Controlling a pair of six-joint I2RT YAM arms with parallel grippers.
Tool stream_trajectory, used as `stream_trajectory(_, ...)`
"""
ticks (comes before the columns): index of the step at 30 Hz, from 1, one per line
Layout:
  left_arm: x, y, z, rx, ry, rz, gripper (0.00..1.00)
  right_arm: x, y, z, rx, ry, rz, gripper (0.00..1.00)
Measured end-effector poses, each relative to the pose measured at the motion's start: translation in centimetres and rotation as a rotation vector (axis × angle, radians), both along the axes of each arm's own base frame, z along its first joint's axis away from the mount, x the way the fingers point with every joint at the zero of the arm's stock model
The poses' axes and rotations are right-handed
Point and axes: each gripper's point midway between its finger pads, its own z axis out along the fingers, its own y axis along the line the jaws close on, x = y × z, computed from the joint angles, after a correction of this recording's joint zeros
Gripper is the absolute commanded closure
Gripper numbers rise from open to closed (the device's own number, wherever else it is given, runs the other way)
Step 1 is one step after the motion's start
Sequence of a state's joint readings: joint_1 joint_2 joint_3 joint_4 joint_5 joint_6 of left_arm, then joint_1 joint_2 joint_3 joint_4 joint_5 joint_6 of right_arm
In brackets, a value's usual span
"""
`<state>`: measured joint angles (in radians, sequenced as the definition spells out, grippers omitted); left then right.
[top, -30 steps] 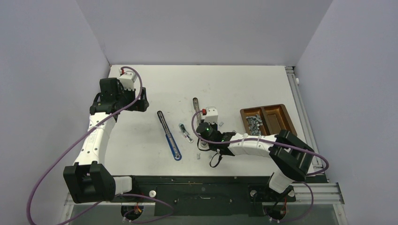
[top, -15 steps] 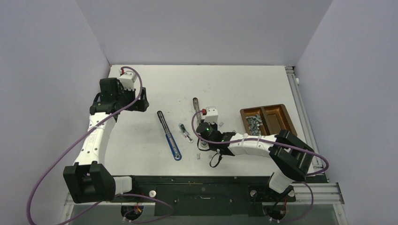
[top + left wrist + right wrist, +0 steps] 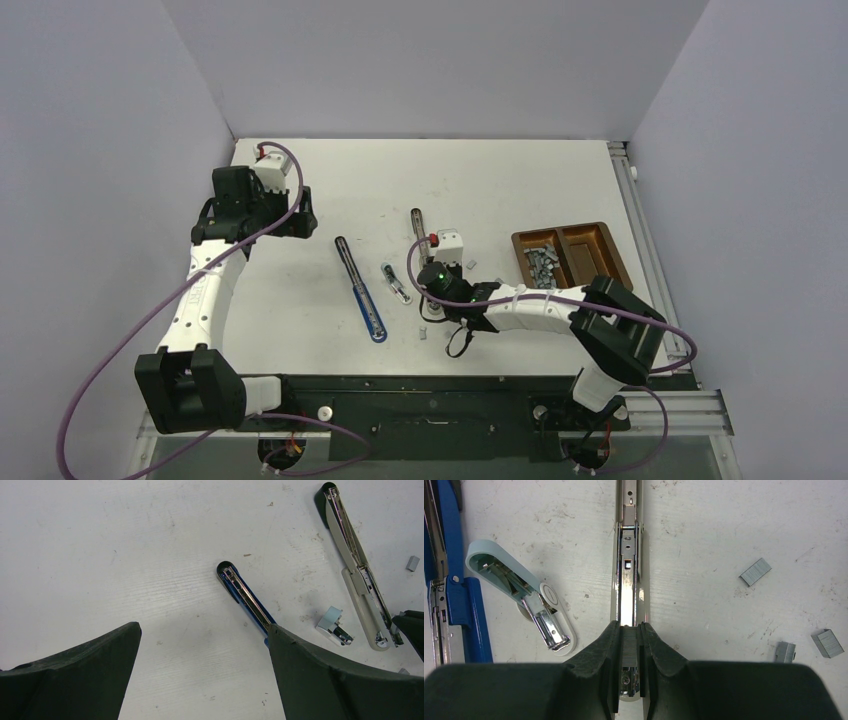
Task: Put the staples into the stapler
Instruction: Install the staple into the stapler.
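An opened grey stapler (image 3: 629, 580) lies flat on the table with its shiny channel facing up; it also shows in the top view (image 3: 416, 225) and the left wrist view (image 3: 367, 600). My right gripper (image 3: 630, 630) is shut on a short grey strip of staples (image 3: 629, 645) and holds it right over the channel's near end. From above, the right gripper (image 3: 434, 285) covers that end. Several more staples (image 3: 540, 262) fill the left compartment of a brown tray (image 3: 566, 228). My left gripper (image 3: 202, 627) hangs open and empty over bare table, far left (image 3: 292, 215).
An opened blue stapler (image 3: 360, 290) lies left of the grey one. A small pale blue-green mini stapler (image 3: 519, 595) sits between them. Loose staple strips (image 3: 755, 571) lie right of the grey stapler, two more (image 3: 826, 642) nearer my fingers.
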<state>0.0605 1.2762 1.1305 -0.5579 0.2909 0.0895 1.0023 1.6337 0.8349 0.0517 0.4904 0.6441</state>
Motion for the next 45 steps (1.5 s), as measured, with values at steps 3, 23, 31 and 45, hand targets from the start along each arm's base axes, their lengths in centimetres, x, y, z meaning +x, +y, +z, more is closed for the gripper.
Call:
stream_trajectory(3, 0.0, 0.0, 0.0, 0.0, 0.0, 0.0, 0.04, -0.01, 0.02, -0.01, 0.0, 0.001, 0.001, 0.91)
stream_trajectory(23, 0.02, 0.06, 0.0, 0.002, 0.0, 0.003, 0.04, -0.01, 0.01, 0.0, 0.001, 0.001, 0.0, 0.91)
stream_trajectory(31, 0.02, 0.06, 0.0, 0.002, 0.0, 0.003, 0.04, -0.12, 0.1, -0.03, 0.002, 0.001, 0.001, 0.91)
stream_trajectory(45, 0.02, 0.06, 0.0, 0.002, -0.001, 0.003, 0.04, -0.56, 0.37, 0.11, -0.011, -0.016, 0.005, 0.91)
